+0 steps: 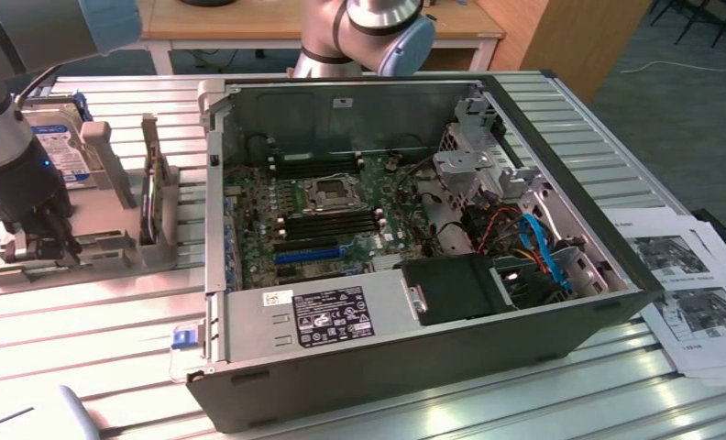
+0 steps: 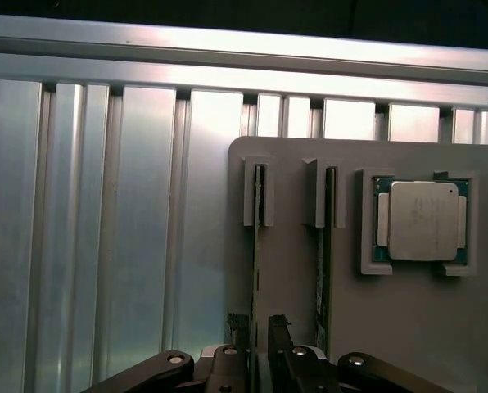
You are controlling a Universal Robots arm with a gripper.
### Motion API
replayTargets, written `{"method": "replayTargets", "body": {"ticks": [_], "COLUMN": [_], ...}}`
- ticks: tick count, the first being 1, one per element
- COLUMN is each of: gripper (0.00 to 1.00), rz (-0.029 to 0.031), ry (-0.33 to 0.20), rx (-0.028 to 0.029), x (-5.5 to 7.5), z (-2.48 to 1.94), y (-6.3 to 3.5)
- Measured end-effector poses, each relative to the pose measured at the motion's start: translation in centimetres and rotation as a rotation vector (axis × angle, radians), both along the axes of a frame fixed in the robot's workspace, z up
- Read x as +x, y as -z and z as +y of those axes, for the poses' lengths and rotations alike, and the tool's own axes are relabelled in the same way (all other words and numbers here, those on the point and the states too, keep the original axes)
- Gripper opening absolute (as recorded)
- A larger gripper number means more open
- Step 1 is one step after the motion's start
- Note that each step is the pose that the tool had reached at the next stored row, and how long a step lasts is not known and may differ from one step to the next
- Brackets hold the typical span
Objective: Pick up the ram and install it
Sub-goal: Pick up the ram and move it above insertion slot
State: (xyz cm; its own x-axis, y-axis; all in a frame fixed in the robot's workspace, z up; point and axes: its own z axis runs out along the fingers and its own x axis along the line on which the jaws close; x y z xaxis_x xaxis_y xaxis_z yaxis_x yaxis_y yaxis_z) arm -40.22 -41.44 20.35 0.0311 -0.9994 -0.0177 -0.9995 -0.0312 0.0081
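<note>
Holder point(image 1: 106, 246) at the exterior view's left, computer case point(image 1: 400, 367) beside it (ram point(image 2: 258, 246) standing in holder)

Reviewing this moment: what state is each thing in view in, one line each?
ram: standing on edge in a slot of the holder, not lifted.
gripper: open, straddling the ram.
second stick: on edge in the neighbouring slot.
processor: lying flat in its recess.
computer case: side open, motherboard exposed.
</note>
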Motion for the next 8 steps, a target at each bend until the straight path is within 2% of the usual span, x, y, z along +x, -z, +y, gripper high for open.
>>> {"method": "replayTargets", "body": {"ticks": [8], "gripper": [0.24], "rz": [-0.0002], "ry": [0.0], "rx": [0.0004], "x": [0.13], "z": [0.0], "y": [0.12]}}
